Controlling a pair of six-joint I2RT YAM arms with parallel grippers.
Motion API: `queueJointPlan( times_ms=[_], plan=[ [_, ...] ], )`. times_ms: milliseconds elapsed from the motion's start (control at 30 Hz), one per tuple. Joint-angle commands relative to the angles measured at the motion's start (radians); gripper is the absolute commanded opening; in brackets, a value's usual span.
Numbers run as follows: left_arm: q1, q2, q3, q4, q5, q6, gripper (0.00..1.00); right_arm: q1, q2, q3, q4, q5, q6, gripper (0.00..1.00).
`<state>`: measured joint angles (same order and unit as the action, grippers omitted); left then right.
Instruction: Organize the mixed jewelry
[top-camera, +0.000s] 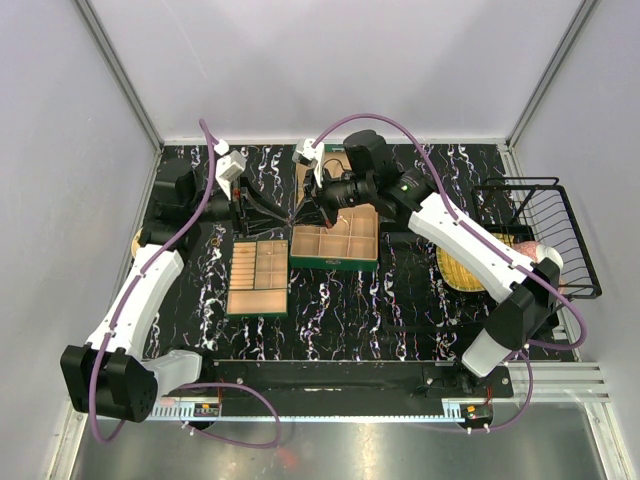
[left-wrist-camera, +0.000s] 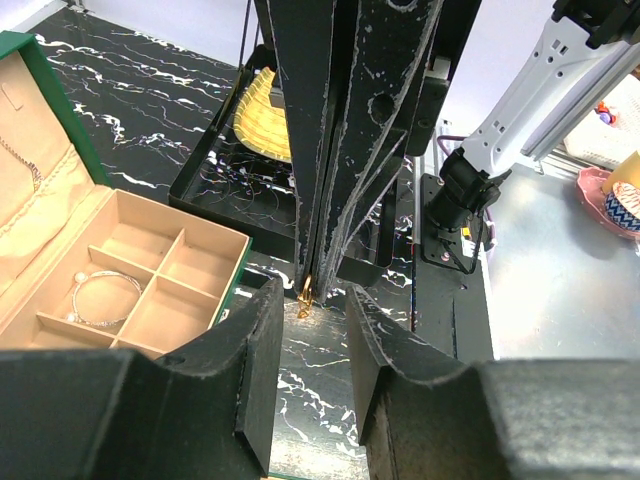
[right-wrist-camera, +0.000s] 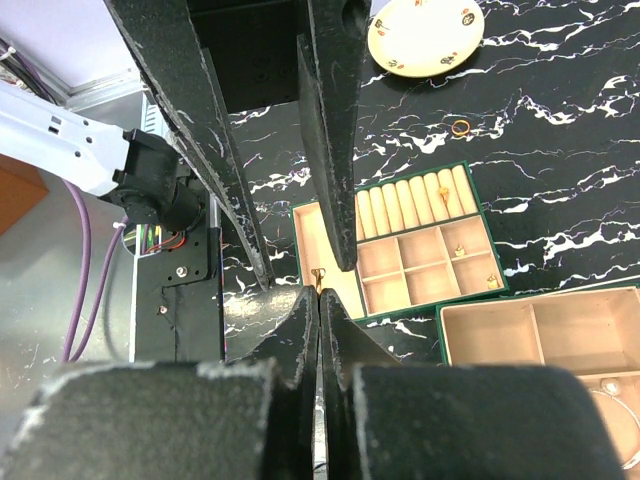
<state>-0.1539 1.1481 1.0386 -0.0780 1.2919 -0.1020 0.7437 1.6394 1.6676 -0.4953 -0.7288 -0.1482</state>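
Note:
My right gripper (right-wrist-camera: 320, 292) is shut on a small gold earring (right-wrist-camera: 318, 277), which hangs from its tips above the marbled table. In the left wrist view the earring (left-wrist-camera: 305, 295) sits just ahead of my left gripper (left-wrist-camera: 314, 312), which is open and empty. The two grippers meet tip to tip (top-camera: 300, 212) left of the green box (top-camera: 335, 262). A whitish bracelet (left-wrist-camera: 105, 295) lies in a box compartment and a thin chain (left-wrist-camera: 22, 162) on its lid. Three gold pieces (right-wrist-camera: 457, 250) sit in the flat tray (right-wrist-camera: 330, 215), and a gold ring (right-wrist-camera: 460, 127) lies loose on the table.
The tan compartmented tray (top-camera: 258, 278) lies left of the green box. A cream plate (right-wrist-camera: 425, 35) with tiny pieces is at the far left. A yellow woven mat (top-camera: 458, 272) and a black wire basket (top-camera: 545, 230) are at the right.

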Motion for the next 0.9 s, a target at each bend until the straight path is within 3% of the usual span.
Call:
queueJointPlan(
  times_ms=[0,467,800,867],
  plan=[
    [-0.006,0.006,0.001,0.032,0.027,0.022,0.33,0.008,-0.007,0.044,0.023,-0.027,0.007,0.00],
    [-0.007,0.010,0.000,0.020,0.026,0.031,0.25,0.006,-0.006,0.046,0.023,-0.023,0.006,0.00],
    [-0.009,0.009,0.001,-0.031,0.024,0.073,0.11,0.008,-0.007,0.043,0.024,-0.018,0.006,0.00],
    [-0.009,0.007,0.000,-0.031,0.023,0.073,0.05,0.006,-0.006,0.044,0.024,-0.017,0.006,0.00]
  ],
)
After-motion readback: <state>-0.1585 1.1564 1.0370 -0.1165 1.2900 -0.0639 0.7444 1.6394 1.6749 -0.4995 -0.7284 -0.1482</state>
